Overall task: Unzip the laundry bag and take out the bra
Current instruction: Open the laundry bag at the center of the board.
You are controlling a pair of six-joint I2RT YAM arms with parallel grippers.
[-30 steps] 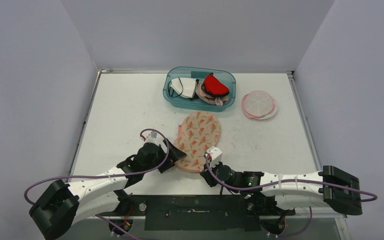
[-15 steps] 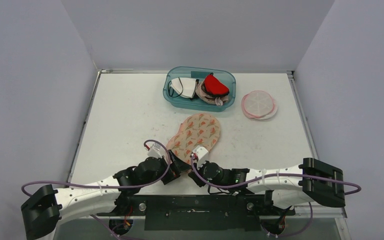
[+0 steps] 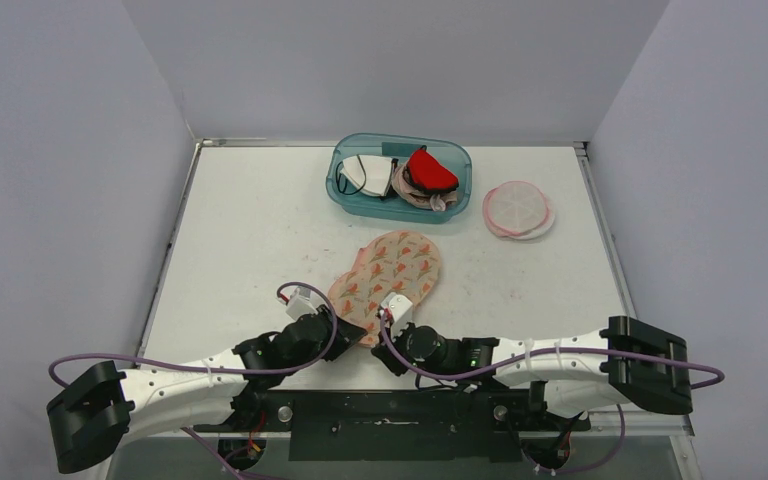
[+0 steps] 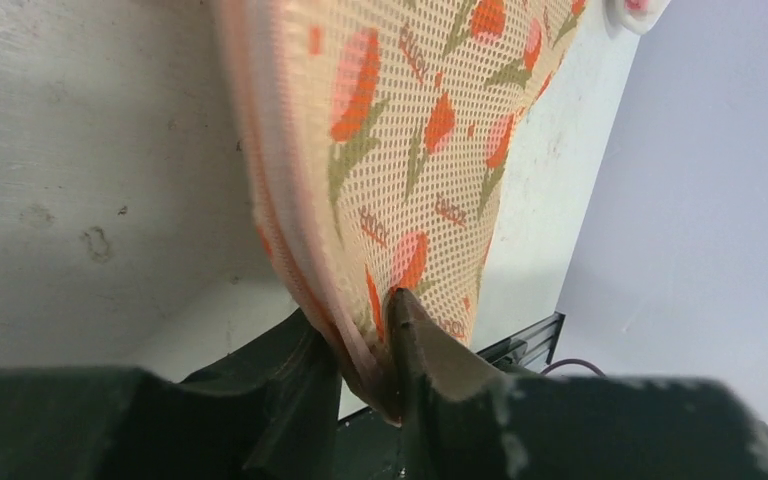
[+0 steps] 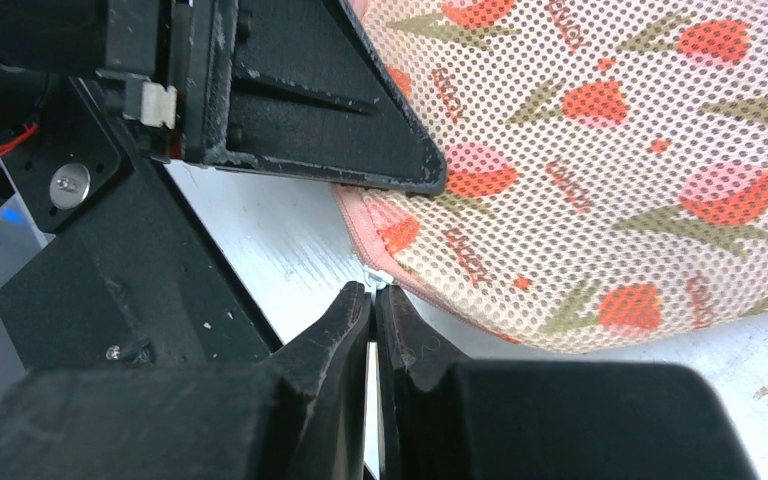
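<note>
The laundry bag (image 3: 392,268) is peach mesh with orange tulip prints and lies on the table just ahead of both arms. My left gripper (image 3: 346,328) is shut on the bag's near left edge; in the left wrist view the pink seam is pinched between the fingers (image 4: 360,335) and the bag (image 4: 410,120) rises from them. My right gripper (image 5: 373,292) is shut on the small white zipper pull (image 5: 375,277) at the bag's (image 5: 610,180) near rim. In the top view the right gripper (image 3: 392,318) sits beside the left one. The bra is hidden.
A teal bin (image 3: 344,196) with red, white and beige garments stands at the back centre. A round pink-rimmed lid (image 3: 518,208) lies to its right. The black mounting rail (image 3: 390,412) runs along the near edge, close behind both grippers.
The left gripper went from wide open to shut on the bag's near left edge. The right arm drew left, and the bag's near end shifted and turned with it.
</note>
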